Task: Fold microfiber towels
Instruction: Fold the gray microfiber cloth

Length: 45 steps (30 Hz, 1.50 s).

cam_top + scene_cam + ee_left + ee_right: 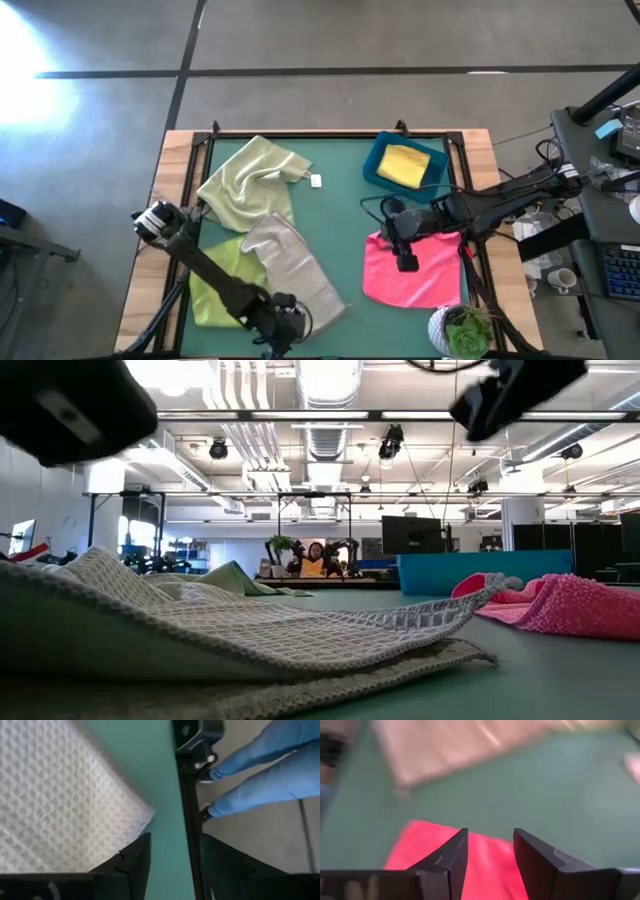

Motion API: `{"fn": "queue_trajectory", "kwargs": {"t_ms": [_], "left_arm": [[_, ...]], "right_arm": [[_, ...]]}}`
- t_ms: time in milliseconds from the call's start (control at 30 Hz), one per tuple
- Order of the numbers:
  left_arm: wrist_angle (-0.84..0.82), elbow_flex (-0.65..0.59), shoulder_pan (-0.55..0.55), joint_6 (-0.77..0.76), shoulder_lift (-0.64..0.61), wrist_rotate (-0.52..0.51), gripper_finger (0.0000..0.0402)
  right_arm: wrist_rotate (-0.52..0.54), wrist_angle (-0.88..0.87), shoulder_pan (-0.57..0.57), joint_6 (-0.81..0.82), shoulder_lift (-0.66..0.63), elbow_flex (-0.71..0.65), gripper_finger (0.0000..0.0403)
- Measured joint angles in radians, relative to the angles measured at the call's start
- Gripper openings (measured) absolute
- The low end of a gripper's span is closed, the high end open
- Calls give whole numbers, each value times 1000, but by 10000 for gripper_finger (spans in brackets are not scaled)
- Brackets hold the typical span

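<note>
Green-topped desk [340, 215] carries five towels. Pale green towel [250, 180] lies crumpled at the far left; light grey towel [295, 262] lies near the front left, overlapping the lime green towel [215, 275], whose front portion is hidden under the left arm. Hot pink towel [415, 270] lies flat at the front right. Yellow towel [405, 165] sits folded inside the blue bin [378, 160] at the far right. A small white item [316, 181] beside the pale green towel cannot be identified. Left end effector [170, 857] is at the desk's front edge, just beside the grey towel's corner, fingers parted and holding nothing; in the high view it is partly cut off by the frame edge. Right end effector [490, 855] hovers over the far edge of the pink towel, fingers parted, empty. The right wrist view is blurred. A potted plant [462, 330] stands at the front right corner. Blue-clad legs of a person [260, 765] show beyond the desk edge; the rest of the person is out of frame.
</note>
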Motion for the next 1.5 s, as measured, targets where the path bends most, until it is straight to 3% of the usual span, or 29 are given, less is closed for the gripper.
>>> {"fn": "queue_trajectory", "kwargs": {"t_ms": [100,267,600,833,1500], "left_arm": [[-22,41,-14,-3,23,-82,154],[-115,98,-13,11,58,-192,154],[-165,130,-39,58,75,-195,154],[-163,120,-34,66,75,-198,154],[-96,123,-32,138,174,-205,154]], "right_arm": [[-80,107,13,-89,14,-1,148],[-87,166,55,-175,79,-2,148],[-118,324,128,-354,302,-1,148],[-187,434,140,-352,438,28,148],[-270,405,146,-359,726,273,148]]}}
